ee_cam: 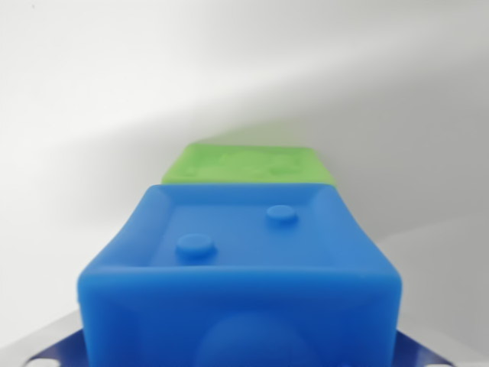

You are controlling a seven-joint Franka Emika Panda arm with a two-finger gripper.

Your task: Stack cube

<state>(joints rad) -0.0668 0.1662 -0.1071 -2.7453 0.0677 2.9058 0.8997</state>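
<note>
Pincer: only partly in view, at the bottom edge on both sides of the blue cube; I cannot tell its opening or whether it grips anything. Blue cube (241, 267): fills the lower middle of my wrist view, close to the camera, recessed top face with two raised studs. Green cube (248, 164): directly behind it, mostly hidden, blurred. Desk (84, 92): pale, plain.

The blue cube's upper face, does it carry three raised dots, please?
No, the blue cube shows only two raised dots on its recessed upper face.
</note>
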